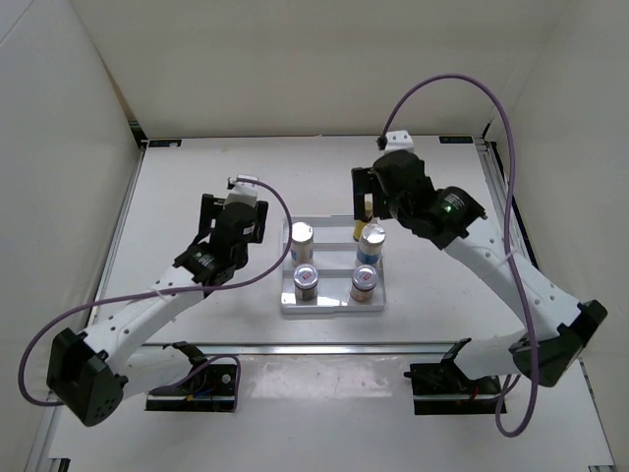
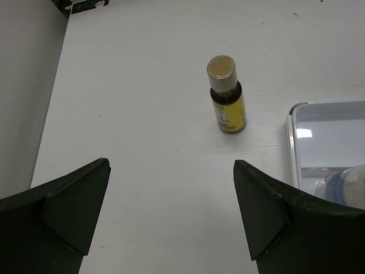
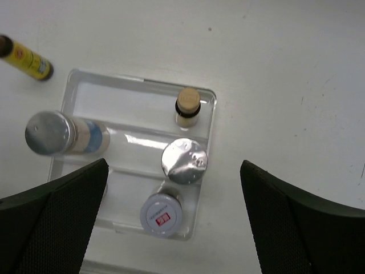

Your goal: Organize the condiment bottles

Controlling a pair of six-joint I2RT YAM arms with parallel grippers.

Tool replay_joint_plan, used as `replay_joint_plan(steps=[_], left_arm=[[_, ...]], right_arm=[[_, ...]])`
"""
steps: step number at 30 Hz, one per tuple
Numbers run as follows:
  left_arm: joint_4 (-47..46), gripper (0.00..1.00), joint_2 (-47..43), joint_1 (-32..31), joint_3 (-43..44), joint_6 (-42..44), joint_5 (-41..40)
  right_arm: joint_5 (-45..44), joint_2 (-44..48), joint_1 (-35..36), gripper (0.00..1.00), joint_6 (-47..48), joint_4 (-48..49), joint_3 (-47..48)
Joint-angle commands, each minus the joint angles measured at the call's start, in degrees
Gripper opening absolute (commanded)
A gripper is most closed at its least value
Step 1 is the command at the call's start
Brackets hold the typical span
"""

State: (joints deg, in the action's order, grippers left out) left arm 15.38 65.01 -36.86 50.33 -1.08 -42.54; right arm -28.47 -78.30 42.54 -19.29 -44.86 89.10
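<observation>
While the left gripper (image 2: 171, 164) and right gripper (image 3: 174, 168) hang with fingers apart, one yellow bottle (image 2: 227, 97) stands on the table (image 2: 142, 85) left of the tray (image 2: 292, 142); a second yellow bottle (image 3: 187, 107) stands inside it.

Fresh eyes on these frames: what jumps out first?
The white tray sits mid-table, holding five condiment bottles. One yellow bottle stands alone on the table beside it, straight ahead of the open left end effector. The open right end effector hovers above the tray.
</observation>
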Motion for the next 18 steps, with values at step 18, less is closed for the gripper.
replay_joint_plan(steps=[18], left_arm=[[-7.7, 1.0, -3.5, -0.1, -5.6, 0.6, -3.0]], right_arm=[[-3.1, 18.4, 5.4, 1.0, -1.4, -2.1, -19.0]])
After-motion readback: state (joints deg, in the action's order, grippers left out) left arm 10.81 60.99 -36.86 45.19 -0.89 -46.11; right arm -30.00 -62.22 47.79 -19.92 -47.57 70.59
